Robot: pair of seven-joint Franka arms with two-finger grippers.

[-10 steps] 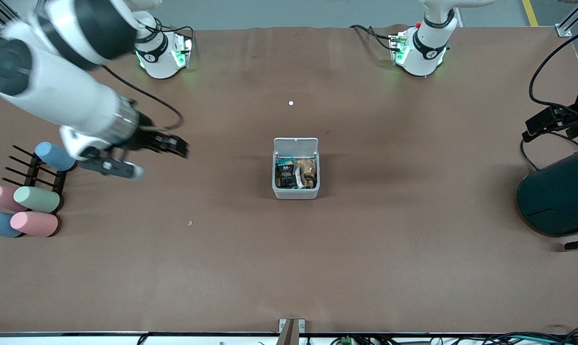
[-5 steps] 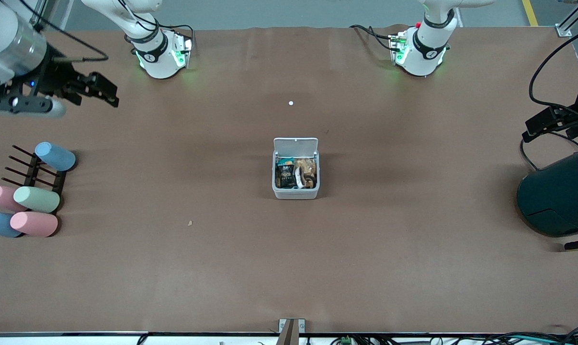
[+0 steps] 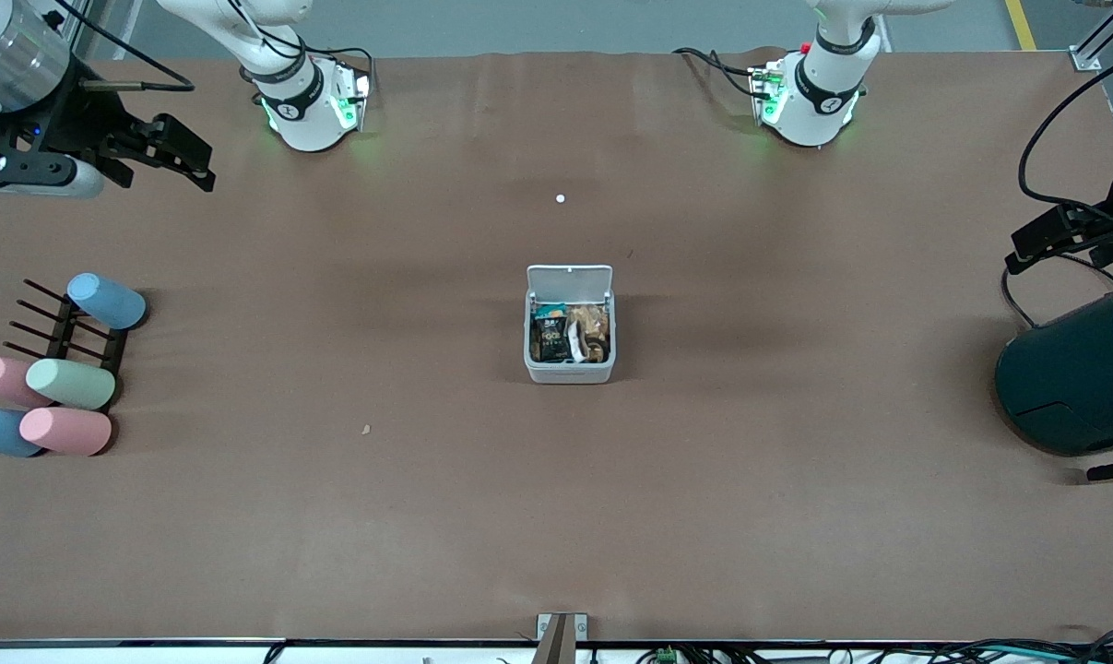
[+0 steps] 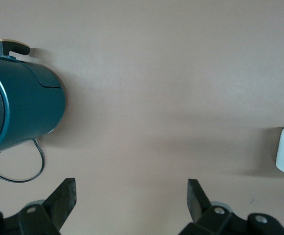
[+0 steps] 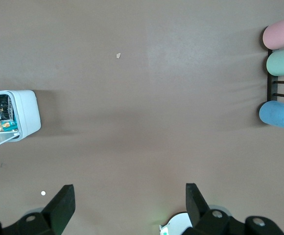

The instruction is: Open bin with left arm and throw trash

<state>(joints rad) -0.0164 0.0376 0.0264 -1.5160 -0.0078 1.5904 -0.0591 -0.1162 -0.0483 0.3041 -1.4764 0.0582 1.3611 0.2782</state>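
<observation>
Bin (image 3: 570, 371) stood lid-up, trash (image 3: 570, 336) inside, wrapper print unreadable. Left gripper (image 4: 131, 198) and right gripper (image 5: 127, 204) were spread, empty; left one cut off in front view.

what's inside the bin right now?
The bin stands open, lid up. Inside lie a black printed wrapper, a brownish wrapper and a white piece between them. Anything underneath them is covered, so the bottom cannot be seen.
</observation>
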